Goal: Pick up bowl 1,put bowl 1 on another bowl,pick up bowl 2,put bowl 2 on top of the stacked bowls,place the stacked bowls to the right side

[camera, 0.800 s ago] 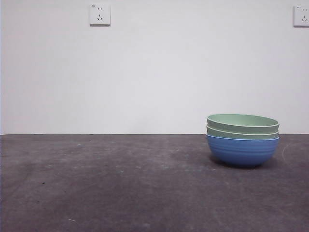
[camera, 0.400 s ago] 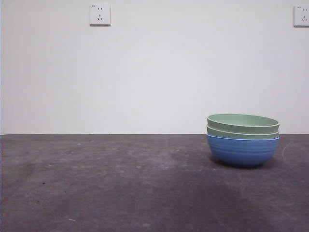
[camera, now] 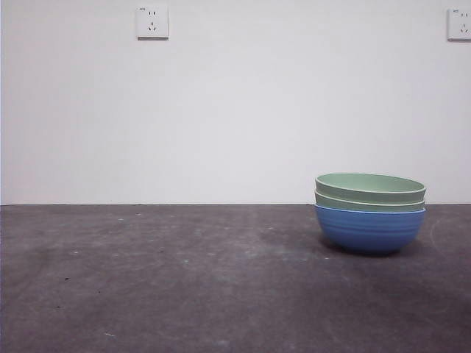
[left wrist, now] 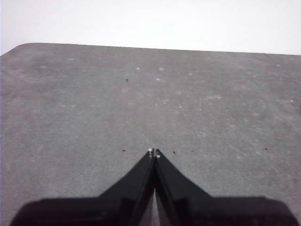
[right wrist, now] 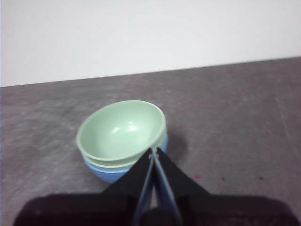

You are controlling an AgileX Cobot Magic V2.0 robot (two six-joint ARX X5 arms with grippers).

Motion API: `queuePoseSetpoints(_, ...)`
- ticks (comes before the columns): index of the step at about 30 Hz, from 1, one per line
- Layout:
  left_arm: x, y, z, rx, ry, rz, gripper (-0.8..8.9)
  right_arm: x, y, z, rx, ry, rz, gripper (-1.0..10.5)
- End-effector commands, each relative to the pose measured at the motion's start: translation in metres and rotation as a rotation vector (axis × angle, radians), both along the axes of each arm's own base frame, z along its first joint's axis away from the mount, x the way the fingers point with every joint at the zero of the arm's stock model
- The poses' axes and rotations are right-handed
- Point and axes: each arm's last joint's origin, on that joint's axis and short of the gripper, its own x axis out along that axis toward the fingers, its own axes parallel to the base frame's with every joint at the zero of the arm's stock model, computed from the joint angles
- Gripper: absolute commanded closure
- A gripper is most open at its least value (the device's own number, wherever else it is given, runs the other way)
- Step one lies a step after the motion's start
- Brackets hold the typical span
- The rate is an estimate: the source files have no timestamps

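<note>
Nothing on the table has moved: stacked bowls (camera: 370, 213) rest on the scuffed grey table (camera: 184, 279) before a white wall (camera: 235, 110), both grippers closed, empty.

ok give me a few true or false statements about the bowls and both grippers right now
1. The stacked bowls sit on the right part of the table in the front view. True.
2. The blue bowl is on top of the stack. False: it is at the bottom, with two pale green bowls nested inside it.
3. The right gripper is clamped on a bowl rim. False: its jaws are shut on nothing, held clear of the stack.
4. The left gripper is shut, with only bare table in its view. True.
5. An arm reaches over the bowls in the front view. False: no arm shows there.
</note>
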Motion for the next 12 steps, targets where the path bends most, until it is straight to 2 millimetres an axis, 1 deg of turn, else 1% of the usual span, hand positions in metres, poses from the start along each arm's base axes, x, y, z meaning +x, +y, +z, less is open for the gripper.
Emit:
queuePoseSetpoints(1,0.001,0.0,-0.004,-0.01,0.009,0.007,8.17,0.001,-0.001,-0.01,0.027,0.007,-0.027,9.4)
queuePoseSetpoints(5,0.001,0.0,-0.004,-0.01,0.008,0.007,8.17,0.003,0.0,-0.022,0.036,0.02,-0.027,9.4)
queuePoseSetpoints(12,0.001,0.0,-0.004,-0.01,0.009,0.007,8.17,0.006,0.0,-0.035,0.047,0.058,-0.029,9.4)
